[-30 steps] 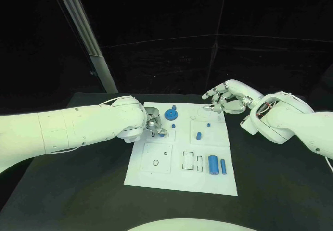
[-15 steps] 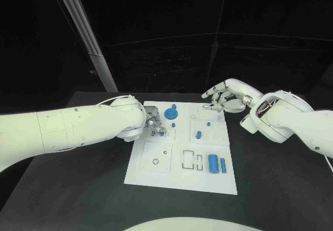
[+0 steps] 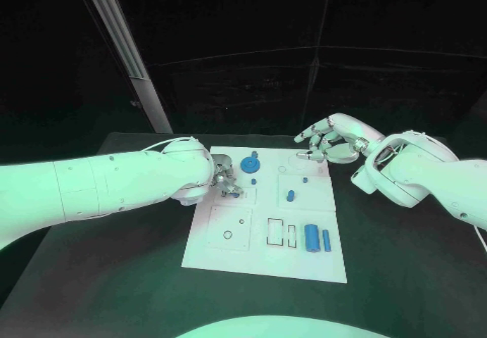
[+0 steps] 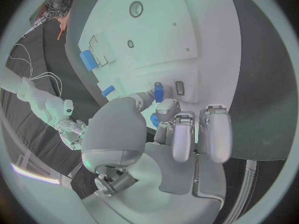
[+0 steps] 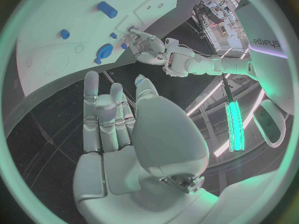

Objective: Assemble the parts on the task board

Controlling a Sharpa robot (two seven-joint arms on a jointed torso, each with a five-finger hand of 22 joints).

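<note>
Left wrist view: a small blue part [image 4: 154,120] sits pinched at my left hand's [image 4: 163,130] fingertips, directly over the task board [image 4: 156,40], a short blue peg [image 4: 158,91] and a dark slot [image 4: 179,87] just beyond it. From the head view, that hand [image 3: 222,182] works the board's left side near the blue gear [image 3: 250,167]. My right hand [image 3: 326,139] hovers off the far right corner, fingers spread, holding nothing; the left is plainly nearer.

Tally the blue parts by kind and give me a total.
Gear: 1
Long cylinders lying flat: 2
Small pieces lying free: 4
Piece between the fingers of the left hand: 1
Total: 8
</note>
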